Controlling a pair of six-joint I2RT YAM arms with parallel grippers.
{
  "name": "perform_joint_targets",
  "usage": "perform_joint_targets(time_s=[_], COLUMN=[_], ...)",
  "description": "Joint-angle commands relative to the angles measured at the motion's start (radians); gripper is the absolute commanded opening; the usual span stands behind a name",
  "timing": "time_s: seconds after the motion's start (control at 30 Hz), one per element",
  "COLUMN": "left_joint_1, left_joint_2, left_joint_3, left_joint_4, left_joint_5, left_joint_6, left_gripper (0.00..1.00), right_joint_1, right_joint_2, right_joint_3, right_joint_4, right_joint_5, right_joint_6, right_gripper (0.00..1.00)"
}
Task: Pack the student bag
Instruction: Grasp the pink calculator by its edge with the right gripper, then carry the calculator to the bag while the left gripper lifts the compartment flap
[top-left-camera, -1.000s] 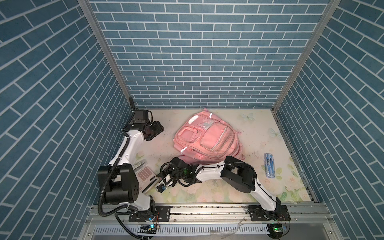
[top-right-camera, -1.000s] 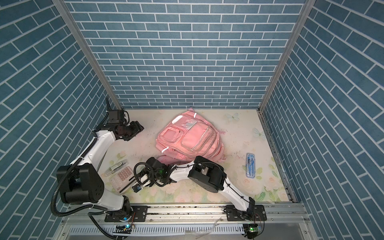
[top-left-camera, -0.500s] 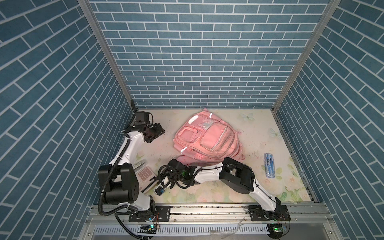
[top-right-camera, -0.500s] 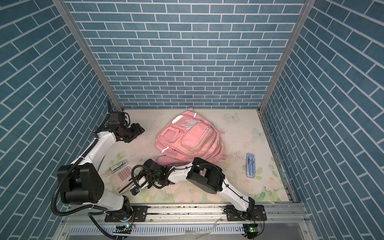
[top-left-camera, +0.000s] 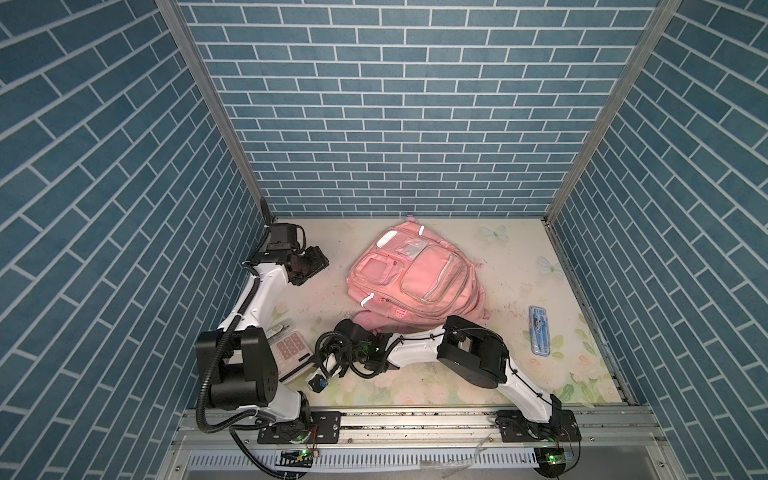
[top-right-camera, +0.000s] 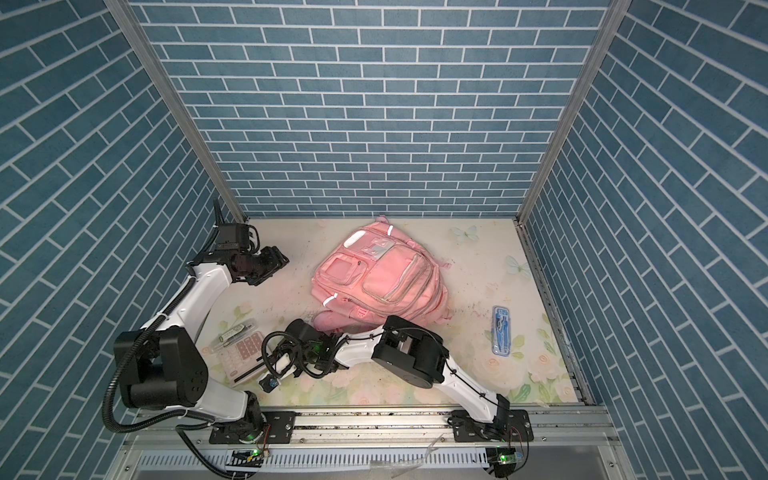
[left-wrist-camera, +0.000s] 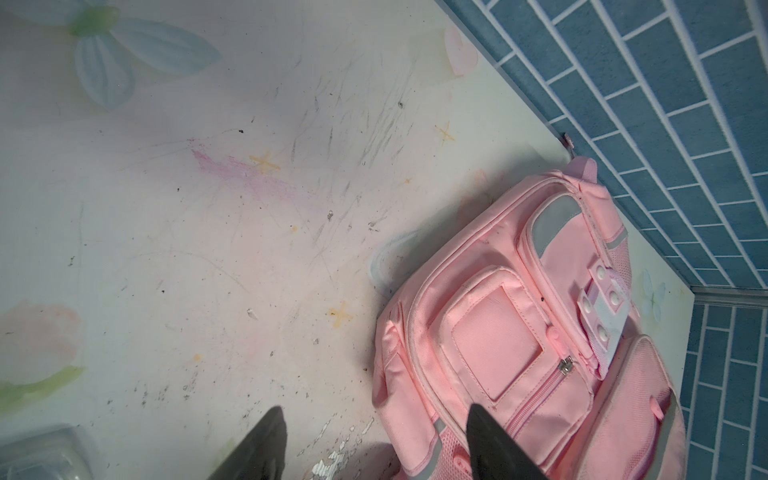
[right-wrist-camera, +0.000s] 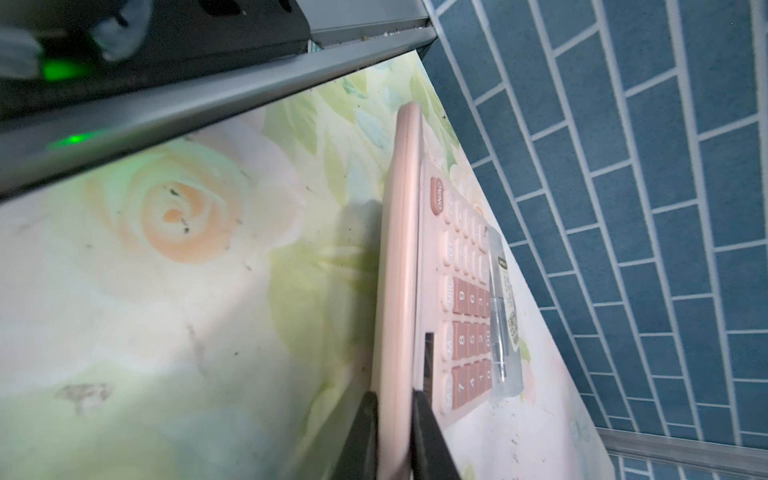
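Observation:
The student bag (top-left-camera: 415, 282) (top-right-camera: 378, 278), a pink backpack, lies front-up in the middle of the table. In the left wrist view the student bag (left-wrist-camera: 519, 345) has its pocket zips closed. My left gripper (top-left-camera: 309, 270) (left-wrist-camera: 374, 409) hovers open at the back left, beside the bag, holding nothing. My right gripper (top-left-camera: 322, 358) (top-right-camera: 270, 357) reaches across to the front left. There a pink calculator (top-left-camera: 291, 347) (right-wrist-camera: 401, 249) lies on the table. The right gripper (right-wrist-camera: 395, 395) is shut on the calculator's raised display edge, one finger on each side.
A clear packet with a pen (top-left-camera: 280, 330) (right-wrist-camera: 505, 307) lies beside the calculator. A blue geometry case (top-left-camera: 540, 330) (top-right-camera: 501, 330) lies at the right. The left wall and the front rail (right-wrist-camera: 208, 99) stand close to the calculator.
The right gripper has slid a little left and its jaws have closed onto the calculator's edge. The left arm has shifted only slightly.

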Motion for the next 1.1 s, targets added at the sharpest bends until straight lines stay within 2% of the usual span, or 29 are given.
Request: perform_joint_targets(time_s=[0.0,0.2,0.43,0.67,0.8,0.87,1.07], left_joint_1=[0.007,0.007,-0.017,-0.118,-0.222,-0.265,-0.362], left_joint_2=[-0.023,-0.042,-0.065,-0.033,0.016,0.036,0.032], left_joint_3=[0.019,0.067,0.175,0.333,0.451,0.483,0.419], left_joint_4=[-0.007,-0.013,-0.042,-0.121,-0.186,-0.191,-0.090], left_joint_5=[0.015,0.082,0.107,-0.007,-0.133,-0.161,-0.160], left_joint_6=[0.003,-0.017,-0.014,0.128,0.263,0.314,0.371], left_gripper=[0.70,0.69,0.69,0.69,0.69,0.69,0.69], right_joint_1=[0.008,0.002,-0.075,-0.185,-0.280,-0.328,-0.442], right_joint_2=[-0.020,-0.131,-0.358,-0.628,-0.798,-0.893,-1.134], right_joint_3=[-0.038,-0.152,-0.329,-0.538,-0.629,-0.687,-0.835], right_joint_4=[0.024,0.165,0.125,0.005,-0.124,-0.144,-0.246], right_joint_5=[0.043,0.165,0.225,0.353,0.398,0.408,0.463], right_joint_6=[-0.012,-0.023,-0.041,-0.031,0.046,0.085,0.125], right_gripper=[0.10,0.03,0.02,0.01,0.00,0.00,0.00])
